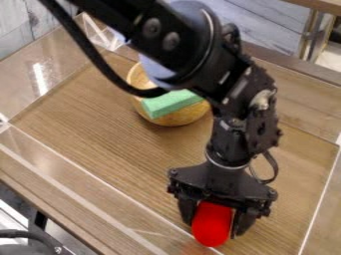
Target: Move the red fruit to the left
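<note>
A clear panel (pixel 34 149) edges the left side of a wooden table (pixel 94 139), its pale rim running diagonally across the near corner. Farther in, toward the middle of the tabletop, a wooden bowl (pixel 180 112) sits with a green rectangular block (pixel 167 103) lying in it, tilted against the rim; the bowl's upper part is hidden behind the black robot arm (pixel 186 50), which sweeps in from the upper left and bends down over the right half of the table. At the lower right, the gripper (pixel 213 221) points straight down at the tabletop, its jaws closed on either side of the red fruit (pixel 210 229). The red fruit is held in the gripper near the table's front edge, well apart from the bowl, its glossy body showing between the two dark fingers (pixel 245 217). The jaws press on the fruit's sides, so the fruit is held beneath the hand. The fruit's leafy top is hidden under the gripper's body. Behind the table, at the upper right, a wooden furniture leg (pixel 314 35) stands blurred against the background.
</note>
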